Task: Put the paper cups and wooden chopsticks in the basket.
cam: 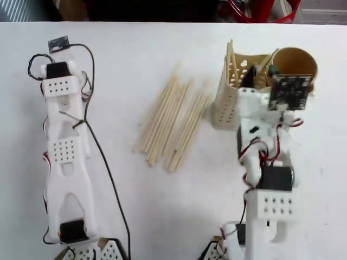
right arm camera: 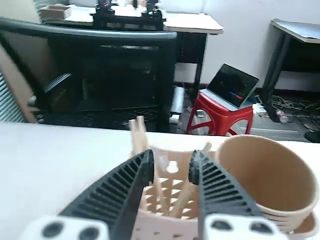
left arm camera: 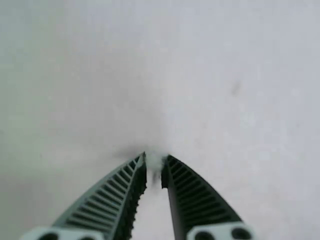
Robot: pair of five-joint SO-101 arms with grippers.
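Several wooden chopsticks (cam: pixel 171 122) lie in a loose pile on the white table's middle. To their right stands a cream lattice basket (cam: pixel 226 105) with a few chopsticks (right arm camera: pixel 136 132) upright inside. Brown paper cups (cam: pixel 295 65), nested in a stack, stand inside the basket (right arm camera: pixel 160 200) at its right end; the top cup (right arm camera: pixel 265 175) gapes empty. My right gripper (cam: pixel 246 80) hovers over the basket's mouth, and its own view shows it (right arm camera: pixel 171 167) open with nothing between the fingers. My left gripper (left arm camera: pixel 154 162) points down close to the bare table, shut and empty.
The left arm (cam: pixel 65 146) lies folded along the table's left side with a black cable (cam: pixel 105 162) trailing beside it. Past the table's far edge are a black mesh chair (right arm camera: pixel 110 75) and a red stool (right arm camera: pixel 220 117).
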